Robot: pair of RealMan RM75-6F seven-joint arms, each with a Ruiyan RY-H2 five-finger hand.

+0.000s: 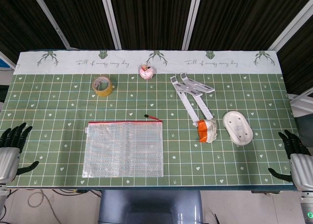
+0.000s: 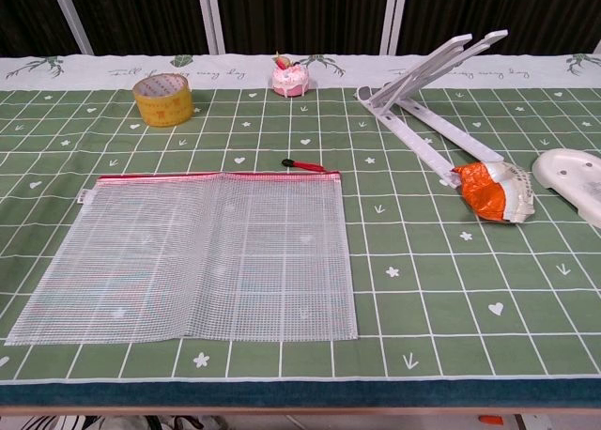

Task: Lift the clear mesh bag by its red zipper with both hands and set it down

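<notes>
The clear mesh bag [image 1: 123, 148] lies flat on the green grid tablecloth, left of centre near the front edge, also seen in the chest view [image 2: 197, 256]. Its red zipper [image 1: 124, 122] runs along the far edge, with the red-and-black pull tab [image 2: 306, 165] sticking out at the right end. My left hand [image 1: 11, 148] hovers at the table's front left corner, fingers spread and holding nothing. My right hand [image 1: 296, 155] sits at the front right corner, also spread and holding nothing. Both hands are far from the bag and only show in the head view.
A yellow tape roll [image 1: 102, 85] and a small pink cake toy [image 1: 145, 72] sit at the back. A white folding stand [image 1: 191, 94], a crumpled orange-and-white wrapper [image 1: 207, 130] and a white oval dish [image 1: 237, 127] occupy the right side.
</notes>
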